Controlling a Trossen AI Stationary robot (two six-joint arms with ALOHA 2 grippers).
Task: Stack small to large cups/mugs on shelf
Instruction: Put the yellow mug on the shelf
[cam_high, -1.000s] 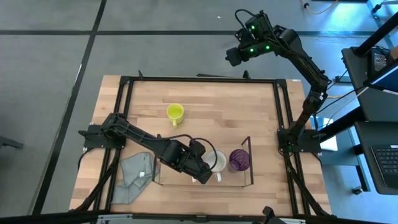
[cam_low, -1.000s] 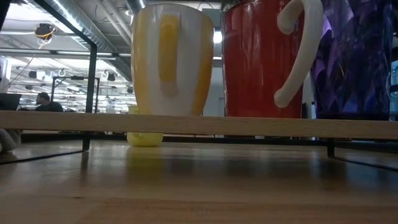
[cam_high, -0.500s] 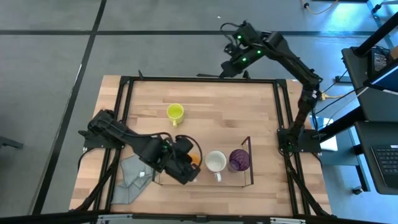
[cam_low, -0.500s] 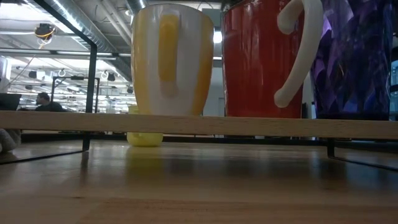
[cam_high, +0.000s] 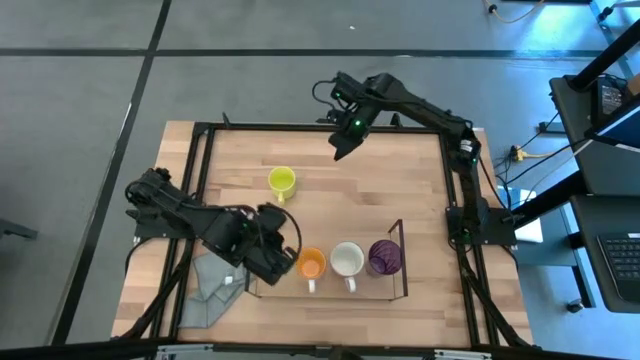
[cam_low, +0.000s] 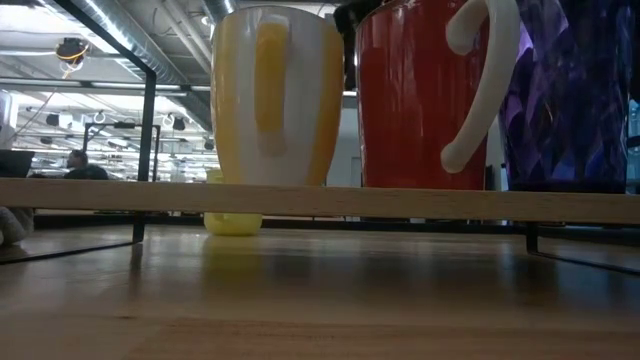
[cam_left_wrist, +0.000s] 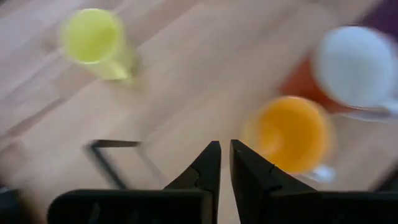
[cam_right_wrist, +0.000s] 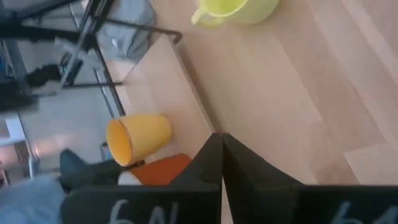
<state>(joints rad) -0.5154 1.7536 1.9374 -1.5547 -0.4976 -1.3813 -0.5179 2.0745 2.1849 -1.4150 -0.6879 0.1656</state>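
Wooden tabletop (cam_high: 380, 190): orange cup (cam_high: 311, 264), white mug (cam_high: 347, 260), purple tumbler (cam_high: 384, 257) line the shelf (cam_high: 397, 232); left pincer (cam_high: 277, 262) nearly closed, empty; right pincer (cam_high: 338, 150) closed.

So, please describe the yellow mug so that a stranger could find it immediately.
Look at the wooden table from above. The wire-framed shelf near its front edge holds an orange cup, a white mug and a purple tumbler. The yellow mug stands alone on bare wood beyond it.

Both hands (left (cam_left_wrist: 224, 163), right (cam_right_wrist: 221, 163)) closed
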